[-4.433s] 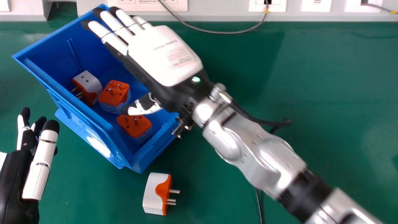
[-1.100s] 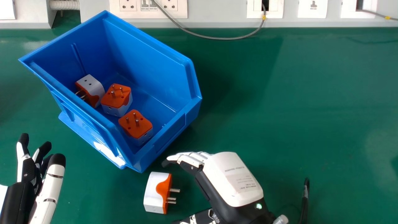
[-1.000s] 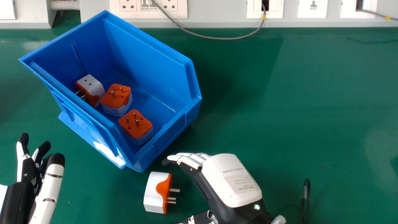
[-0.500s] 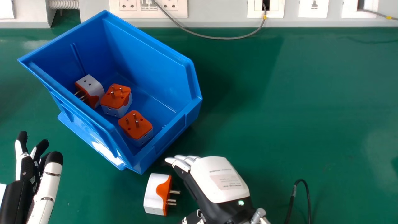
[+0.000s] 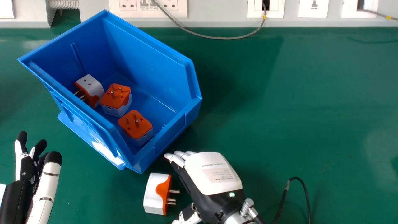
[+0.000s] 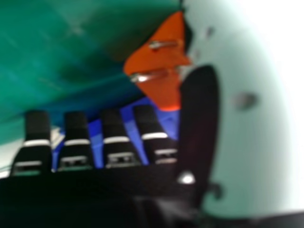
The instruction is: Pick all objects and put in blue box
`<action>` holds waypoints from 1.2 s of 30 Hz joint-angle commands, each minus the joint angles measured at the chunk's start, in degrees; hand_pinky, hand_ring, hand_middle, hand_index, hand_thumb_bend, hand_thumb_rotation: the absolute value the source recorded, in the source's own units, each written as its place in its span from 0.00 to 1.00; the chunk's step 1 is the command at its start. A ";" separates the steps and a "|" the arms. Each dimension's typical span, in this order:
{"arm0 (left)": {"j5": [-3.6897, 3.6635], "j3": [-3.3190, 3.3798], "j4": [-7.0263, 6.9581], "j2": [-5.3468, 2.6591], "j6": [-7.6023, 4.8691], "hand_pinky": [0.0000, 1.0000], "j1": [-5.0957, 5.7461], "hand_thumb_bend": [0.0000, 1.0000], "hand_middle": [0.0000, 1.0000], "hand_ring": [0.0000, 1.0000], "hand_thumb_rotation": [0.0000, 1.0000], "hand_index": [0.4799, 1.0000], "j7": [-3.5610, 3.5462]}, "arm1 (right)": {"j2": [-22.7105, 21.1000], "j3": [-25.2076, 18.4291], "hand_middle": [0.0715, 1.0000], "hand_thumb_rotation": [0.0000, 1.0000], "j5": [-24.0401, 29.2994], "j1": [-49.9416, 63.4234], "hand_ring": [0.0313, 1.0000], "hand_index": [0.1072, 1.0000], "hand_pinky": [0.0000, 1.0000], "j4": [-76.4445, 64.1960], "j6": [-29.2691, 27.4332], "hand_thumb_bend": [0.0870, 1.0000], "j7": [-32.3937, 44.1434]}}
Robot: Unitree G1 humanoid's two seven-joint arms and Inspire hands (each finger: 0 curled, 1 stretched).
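While the right hand [image 5: 211, 174] is back-up, fingers loosely extended, thumb apart, one adapter [image 5: 157, 193] lies beside it.
Fingertips point toward the blue box [image 5: 146, 59] — three adapters [image 5: 136, 123] inside; left hand [image 5: 23, 186] at the head view's lower left, fingers relaxed.

To my left on the bench [image 5: 295, 109], the box [image 5: 152, 65], three adapters [image 5: 116, 98] inside it, another adapter [image 5: 155, 193] on the bench before the box, nearer me, sockets [image 5: 127, 4] behind, a cable [image 5: 217, 38] behind and right.

Adapter [image 6: 159, 61] (orange); right hand [image 5: 213, 174] beside
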 commanded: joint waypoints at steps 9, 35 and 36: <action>0.07 0.43 -1.09 0.10 -0.72 0.90 0.07 0.39 0.98 0.96 0.95 0.99 0.35 | 1.64 1.96 0.87 0.19 -0.77 -2.56 0.87 0.82 0.82 3.11 1.82 0.66 -0.51; 4.57 -0.67 -4.00 0.21 4.21 0.91 -0.42 0.43 0.99 0.97 0.97 1.00 1.91 | 2.43 6.48 0.85 0.10 -2.40 -6.12 0.85 0.62 0.82 3.12 6.71 0.64 6.45; 4.85 -0.65 -4.10 0.27 4.47 0.91 -0.48 0.43 0.99 0.97 0.97 1.00 1.96 | 2.56 6.73 0.85 0.10 -2.52 -6.27 0.85 0.62 0.82 3.03 7.08 0.64 6.88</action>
